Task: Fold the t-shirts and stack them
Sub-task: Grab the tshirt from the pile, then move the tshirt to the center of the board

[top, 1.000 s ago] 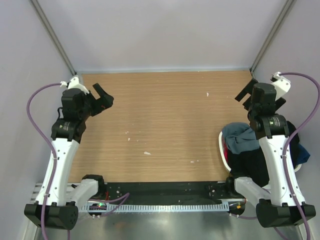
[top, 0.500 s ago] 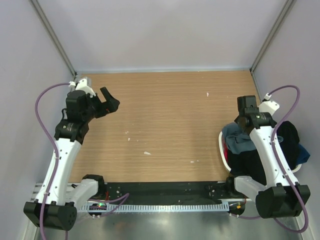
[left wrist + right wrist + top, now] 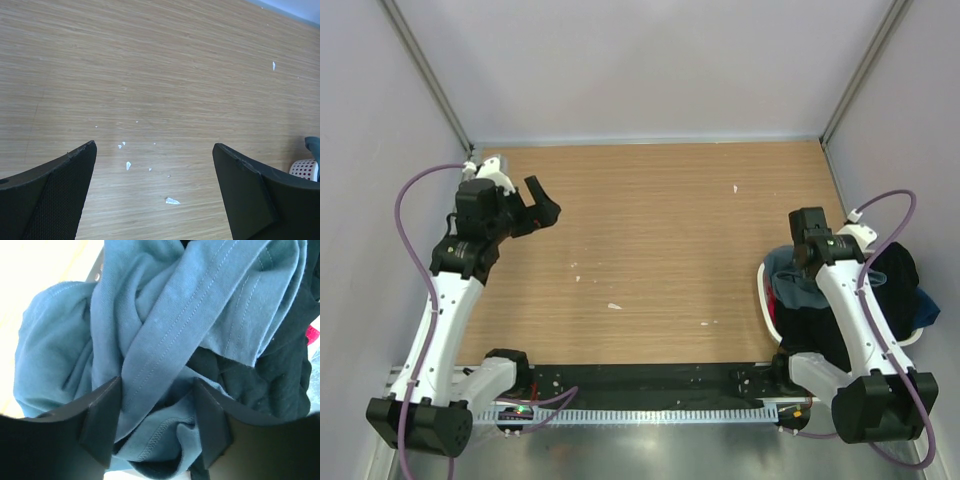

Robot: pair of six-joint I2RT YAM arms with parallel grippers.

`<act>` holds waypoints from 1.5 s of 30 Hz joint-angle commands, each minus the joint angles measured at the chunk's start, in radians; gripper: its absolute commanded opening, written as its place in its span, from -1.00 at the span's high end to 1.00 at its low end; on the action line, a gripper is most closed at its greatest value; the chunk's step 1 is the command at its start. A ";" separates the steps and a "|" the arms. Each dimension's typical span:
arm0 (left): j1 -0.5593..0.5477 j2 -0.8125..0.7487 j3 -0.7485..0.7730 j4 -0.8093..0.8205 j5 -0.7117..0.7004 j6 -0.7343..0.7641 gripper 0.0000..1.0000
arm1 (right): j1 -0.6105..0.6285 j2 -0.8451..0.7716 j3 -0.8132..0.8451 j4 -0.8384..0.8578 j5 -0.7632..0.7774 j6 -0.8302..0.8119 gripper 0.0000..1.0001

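Right wrist, right jaws half open astride blue-grey t-shirt (image 3: 160,340) fold, left jaws wide, empty

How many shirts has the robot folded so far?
None yet: no folded shirt lies on the table. The right arm's jaws sit either side of a fold of the blue-grey t-shirt in the basket; the left arm's jaws are open. Lifting, folding and stacking remain.

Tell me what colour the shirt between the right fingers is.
The shirt is plain slate blue-grey, clearest in the right wrist view.
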 commanded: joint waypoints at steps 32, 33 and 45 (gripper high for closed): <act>-0.018 0.058 0.131 0.117 0.180 0.019 -0.99 | 0.003 0.485 1.487 0.626 -0.630 -0.548 0.97; -0.020 0.055 0.129 0.123 0.178 0.019 -1.00 | 0.003 0.501 1.507 0.682 -0.671 -0.532 0.98; -0.020 0.012 0.067 0.313 0.430 0.012 -0.99 | 0.432 0.705 1.461 0.692 -0.842 -0.621 0.97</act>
